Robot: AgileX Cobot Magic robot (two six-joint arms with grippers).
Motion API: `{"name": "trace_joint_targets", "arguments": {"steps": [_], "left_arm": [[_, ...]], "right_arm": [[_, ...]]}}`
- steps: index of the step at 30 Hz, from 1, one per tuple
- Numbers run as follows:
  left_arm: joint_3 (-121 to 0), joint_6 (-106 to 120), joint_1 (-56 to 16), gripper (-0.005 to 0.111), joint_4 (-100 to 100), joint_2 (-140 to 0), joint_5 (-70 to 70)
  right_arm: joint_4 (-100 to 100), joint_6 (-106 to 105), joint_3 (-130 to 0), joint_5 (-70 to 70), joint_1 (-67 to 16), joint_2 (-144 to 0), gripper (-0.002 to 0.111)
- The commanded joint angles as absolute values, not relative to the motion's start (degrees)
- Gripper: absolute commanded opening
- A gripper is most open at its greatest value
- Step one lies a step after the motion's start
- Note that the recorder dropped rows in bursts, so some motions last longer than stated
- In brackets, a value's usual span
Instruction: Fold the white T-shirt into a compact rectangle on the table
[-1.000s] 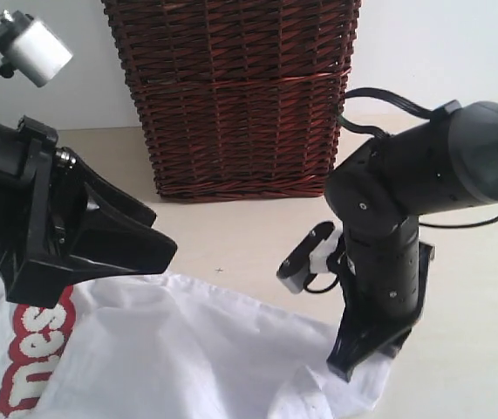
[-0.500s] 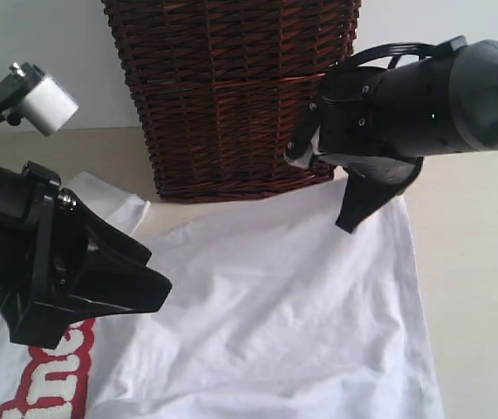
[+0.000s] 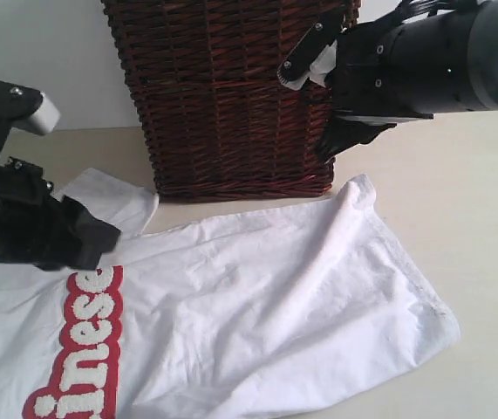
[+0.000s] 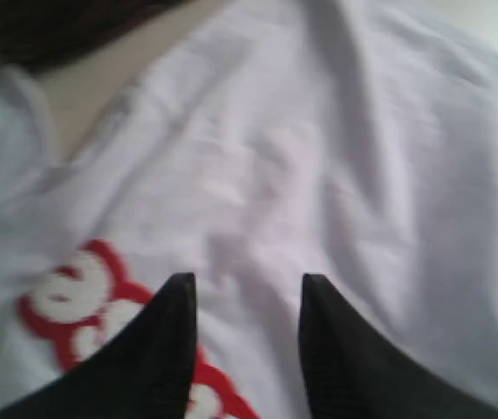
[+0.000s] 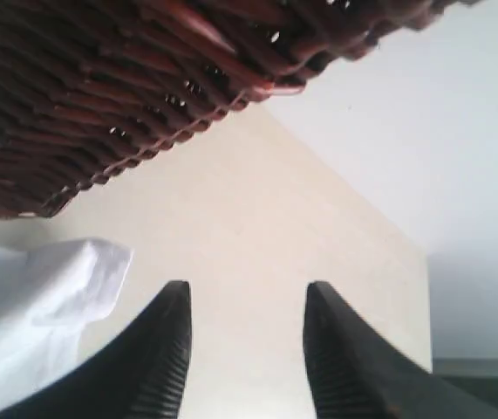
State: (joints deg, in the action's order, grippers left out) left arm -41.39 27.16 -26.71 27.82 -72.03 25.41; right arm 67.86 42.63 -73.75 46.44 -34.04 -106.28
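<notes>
1. The left gripper has its two dark fingers parted with a clear gap between them; nothing is held, and only wrinkled cloth shows through the gap. It hangs well above the white T-shirt, by the red-outlined lettering.
2. The right gripper also stands with its fingers apart and nothing held; bare table shows through the gap.
3. The white T-shirt lies spread and creased on the table, reaching the near edge of the exterior view. One raised fold of cloth peaks toward the foot of the basket, and a sleeve lies out flat beside the basket's left lower corner.
4. A dark red-brown wicker basket stands upright toward the back of the table, just behind the shirt. It sits between the two arms; its inside cannot be seen.
5. Behind the table is a plain pale wall.
6. The left arm reaches in from the left edge, held well above the shirt's sleeve side.
7. The right arm comes in from the right, raised high, with its gripper in front of the basket's upper right side, well above the shirt.
</notes>
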Motion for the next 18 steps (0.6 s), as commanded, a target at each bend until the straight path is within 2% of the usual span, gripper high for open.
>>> {"name": "trace_joint_targets", "arguments": {"steps": [1, 8, 13, 18], "left_arm": [[-42.1, 9.8, -20.7, 0.001, 13.6, -79.9, 10.6], [-55.1, 12.1, -16.5, 0.0, 14.4, -98.9, 16.9], [-69.5, 13.1, -14.3, 0.0, 13.9, -112.4, 26.7], [-81.4, 12.2, -8.8, 0.0, 12.2, -123.6, 37.3]], "right_arm": [[52.5, 31.0, -77.6, 47.5, -33.9, -105.9, 0.042], [44.3, 25.7, -79.3, 48.1, -33.9, -102.8, 0.042], [44.0, 25.6, -79.3, 48.1, -33.9, -100.6, 0.042], [43.8, 25.6, -79.3, 47.1, -33.9, -99.9, 0.042]]}}
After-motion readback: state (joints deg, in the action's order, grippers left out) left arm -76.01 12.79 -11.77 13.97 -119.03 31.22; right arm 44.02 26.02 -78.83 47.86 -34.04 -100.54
